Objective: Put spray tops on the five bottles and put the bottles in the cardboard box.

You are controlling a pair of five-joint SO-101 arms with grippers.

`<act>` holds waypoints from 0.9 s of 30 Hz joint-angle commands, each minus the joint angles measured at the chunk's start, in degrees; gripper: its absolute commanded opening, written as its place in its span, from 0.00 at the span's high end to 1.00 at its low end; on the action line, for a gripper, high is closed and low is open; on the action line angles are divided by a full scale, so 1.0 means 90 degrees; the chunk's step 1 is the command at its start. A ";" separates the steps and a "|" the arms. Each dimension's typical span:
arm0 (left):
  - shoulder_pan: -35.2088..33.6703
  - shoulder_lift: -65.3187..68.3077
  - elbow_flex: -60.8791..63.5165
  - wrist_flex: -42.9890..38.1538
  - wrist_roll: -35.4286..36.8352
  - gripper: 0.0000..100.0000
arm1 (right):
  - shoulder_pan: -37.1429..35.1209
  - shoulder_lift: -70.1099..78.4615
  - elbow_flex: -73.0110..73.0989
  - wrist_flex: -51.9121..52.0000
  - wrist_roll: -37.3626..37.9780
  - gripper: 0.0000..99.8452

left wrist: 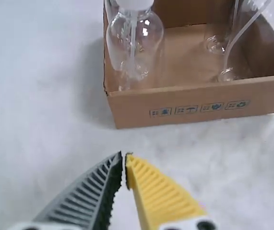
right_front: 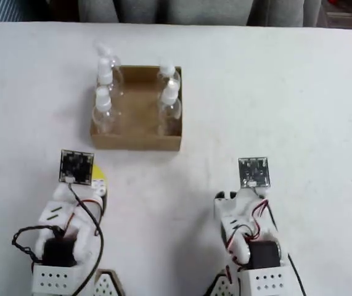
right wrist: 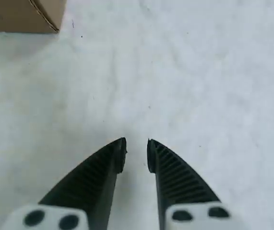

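Brown cardboard box [right_front: 136, 140] holds clear bottles [right_front: 105, 114] with white spray tops [right_front: 103, 94] on white table [right_front: 274, 92]; left gripper [left wrist: 124, 160] ribbed grey and yellow, right gripper [right wrist: 137, 153] ribbed black.

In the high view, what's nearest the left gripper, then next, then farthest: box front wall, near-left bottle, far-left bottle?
Starting from the left gripper:
1. box front wall, just ahead of it.
2. near-left bottle, in the front left corner.
3. far-left bottle, at the back left.
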 commanded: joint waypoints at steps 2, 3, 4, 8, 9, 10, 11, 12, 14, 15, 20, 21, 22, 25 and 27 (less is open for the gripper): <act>-0.0024 -0.0015 -0.0010 0.0479 -0.0059 0.98 | 0.0063 -0.0054 0.0059 0.0386 -0.0078 0.96; -0.0024 -0.0015 -0.0010 0.0537 -0.0059 0.98 | 0.0063 -0.0054 0.0059 0.0532 -0.0078 0.96; -0.0024 -0.0015 -0.0010 0.0645 -0.0059 0.98 | 0.0063 -0.0054 0.0059 0.0708 -0.0078 0.96; -0.0044 -0.0015 -0.0010 0.1241 -0.0059 0.98 | 0.0034 -0.0054 0.0059 0.0796 -0.0088 0.96; -0.0063 -0.0024 -0.0010 0.1377 -0.0059 0.98 | 0.0034 -0.0054 0.0059 0.0796 -0.0088 0.96; -0.0063 -0.0024 -0.0010 0.1495 -0.0059 0.98 | 0.0034 -0.0054 0.0059 0.0796 -0.0088 0.96; -0.0063 -0.0024 -0.0010 0.1582 -0.0059 0.98 | 0.0034 -0.0054 0.0059 0.0796 -0.0088 0.96; -0.0063 -0.0024 -0.0010 0.1621 -0.0059 0.98 | 0.0034 -0.0054 0.0059 0.0796 -0.0088 0.96; -0.0054 -0.0024 -0.0010 0.1631 -0.0059 0.98 | 0.0034 -0.0054 0.0059 0.0796 -0.0088 0.96; -0.0054 -0.0024 -0.0010 0.1621 -0.0059 0.98 | 0.0034 -0.0054 0.0059 0.0796 -0.0088 0.96; -0.0044 -0.0024 -0.0010 0.1651 -0.0059 0.98 | 0.0073 -0.0073 0.0059 0.0806 -0.0078 0.96; -0.0044 -0.0024 -0.0010 0.1651 -0.0059 0.98 | 0.0083 -0.0073 0.0059 0.0796 -0.0078 0.96; -0.0044 -0.0024 -0.0010 0.1651 -0.0049 0.98 | 0.0063 -0.0073 0.0059 0.0796 -0.0078 0.96; -0.0044 -0.0024 -0.0010 0.1651 -0.0049 0.98 | 0.0083 -0.0063 0.0059 0.0796 -0.0078 0.96; -0.0044 -0.0024 -0.0010 0.1651 -0.0049 0.98 | 0.0063 -0.0063 0.0059 0.0796 -0.0078 0.96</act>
